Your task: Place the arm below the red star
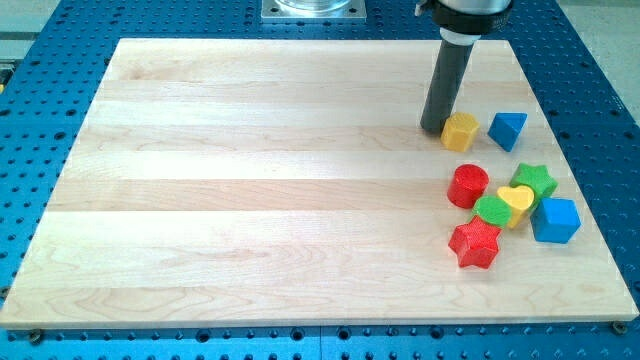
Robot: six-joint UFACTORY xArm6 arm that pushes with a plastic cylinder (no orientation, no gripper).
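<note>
Wooden board [250, 180] carries your blocks, clustered at the view's right. Rod has no jaws; my tip [433, 129] rests touching the yellow block [460, 131], well away from the red star [475, 244]. Task not done: you've yet to get below the star.

Pale wooden board [250, 180] on blue perforated table [40, 60], coloured blocks at view's right
</note>
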